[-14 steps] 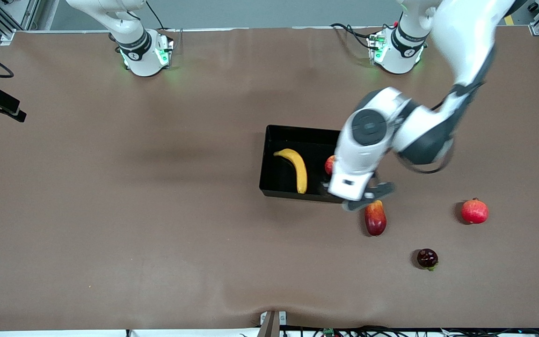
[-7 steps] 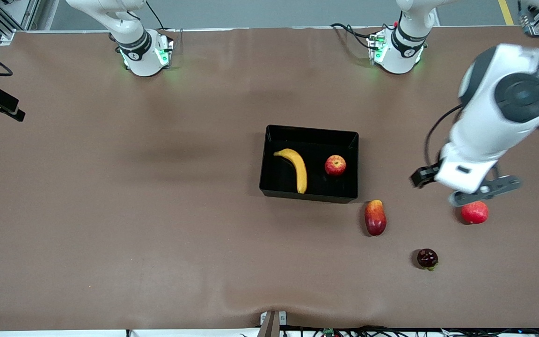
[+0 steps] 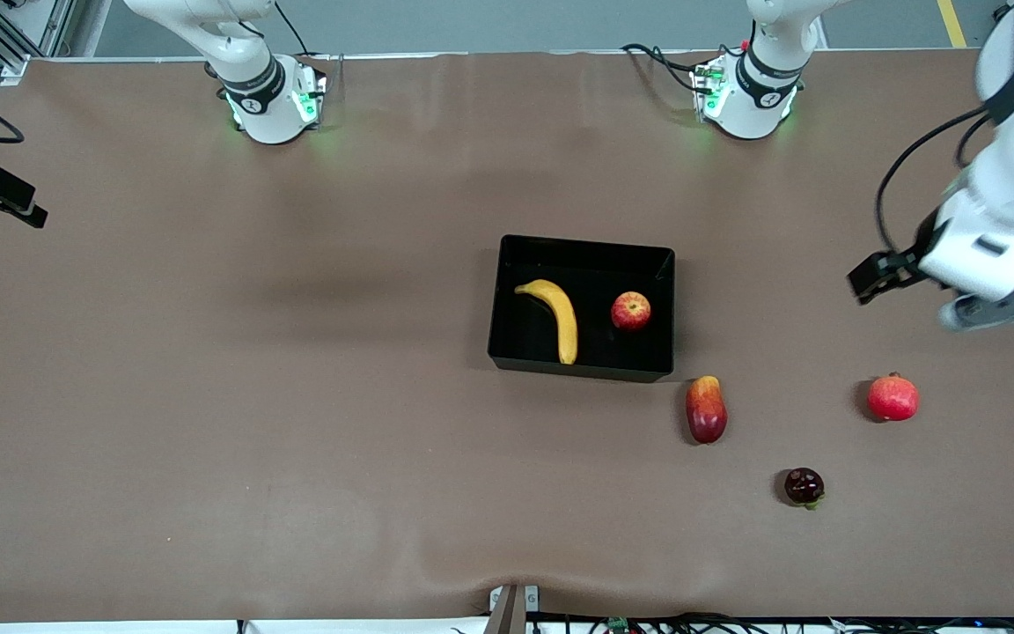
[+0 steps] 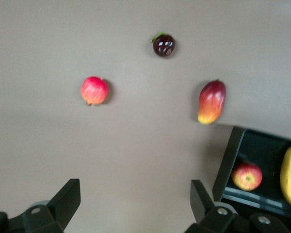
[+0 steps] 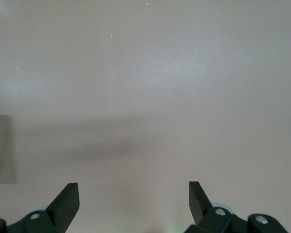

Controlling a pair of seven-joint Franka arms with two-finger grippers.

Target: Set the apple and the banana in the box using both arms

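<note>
Box (image 3: 507, 352): banana (image 3: 557, 317) and apple (image 3: 630, 311) inside, apart.
Left gripper (image 4: 136, 206): over bare bench (image 3: 296, 396), jaws apart, empty.
Right gripper (image 5: 134, 204): jaws apart, empty.

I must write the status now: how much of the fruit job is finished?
Done: the banana and the apple both lie in the box. In hand: nothing; the left gripper is open and empty over bare table at its own end, the right gripper open, waiting. Left: nothing visible.
</note>
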